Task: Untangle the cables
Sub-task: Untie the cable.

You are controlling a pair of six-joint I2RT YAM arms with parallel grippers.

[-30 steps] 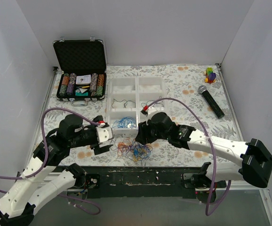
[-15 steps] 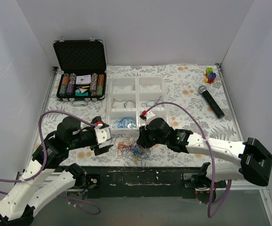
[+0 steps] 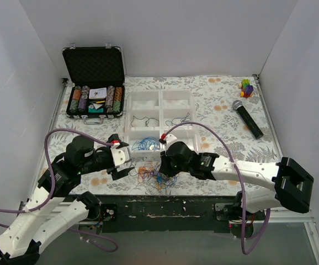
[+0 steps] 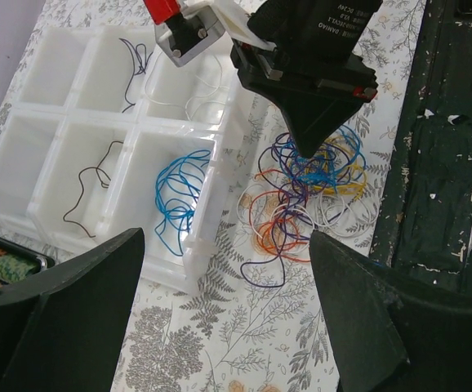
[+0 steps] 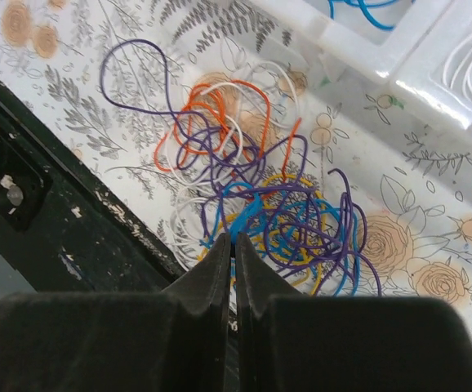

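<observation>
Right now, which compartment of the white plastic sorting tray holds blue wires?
The near-left compartment, beside the tangled multicoloured cables; none of the others holds anything blue.

The cables are thin, long wires. Most of them lie in one loose tangle on the flowered table, just beside the near wall of the white tray. In this tangle purple, blue, orange, yellow and white strands cross each other in many loops, and some orange and purple loops spread out flat at its edge. A small bundle of blue wires lies apart in the tray's near compartment, and a single black wire lies in the compartment behind it.
</observation>
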